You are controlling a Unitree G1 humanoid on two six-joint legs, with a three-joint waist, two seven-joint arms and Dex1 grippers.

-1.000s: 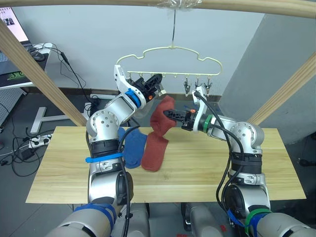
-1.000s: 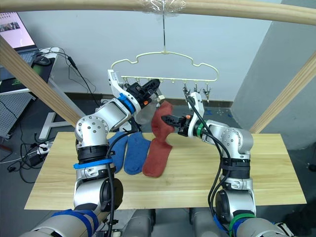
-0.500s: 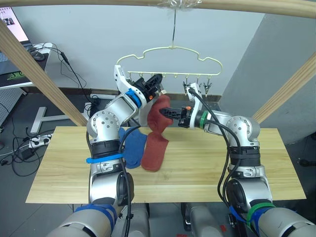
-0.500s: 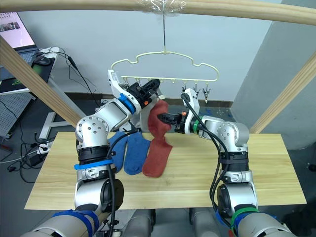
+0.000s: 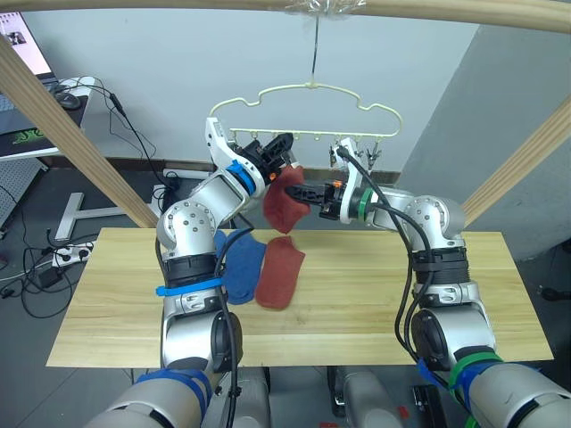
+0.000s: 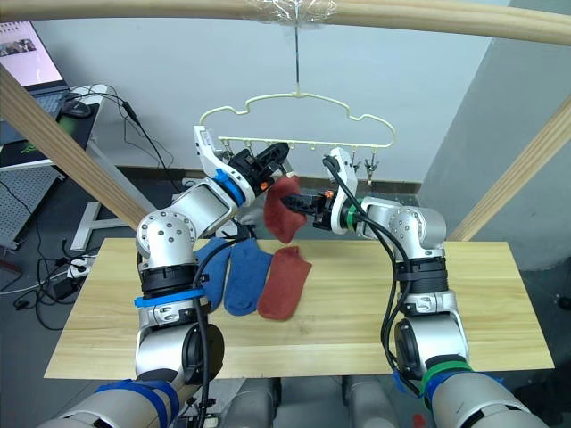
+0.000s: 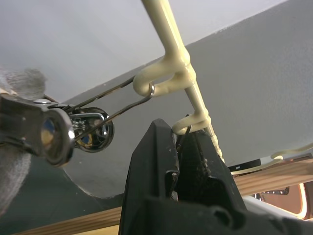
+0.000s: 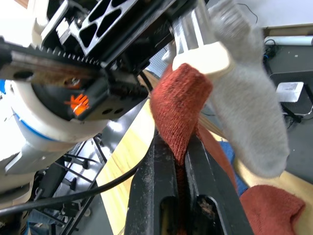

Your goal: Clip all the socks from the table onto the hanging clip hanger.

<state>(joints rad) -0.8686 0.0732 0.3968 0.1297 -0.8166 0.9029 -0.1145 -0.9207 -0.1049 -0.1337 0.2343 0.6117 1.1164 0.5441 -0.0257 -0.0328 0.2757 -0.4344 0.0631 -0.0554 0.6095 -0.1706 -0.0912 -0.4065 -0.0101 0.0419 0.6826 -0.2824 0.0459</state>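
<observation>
Left eye view: right pincer (image 5: 306,191) clenched on rust-red soft ankle sock (image 5: 285,201), lifted off light wood plank surface (image 5: 357,299), just below pale yellow cloud-shaped wire clip hanger (image 5: 308,87). Left pincer (image 5: 284,148) up at clip row; left wrist view shows it pinched on metal clip (image 7: 185,128). Second rust-red sock (image 5: 279,273) and blue socks (image 5: 241,264) lie on surface. Grey sock (image 8: 249,112) hangs beside held one.
</observation>
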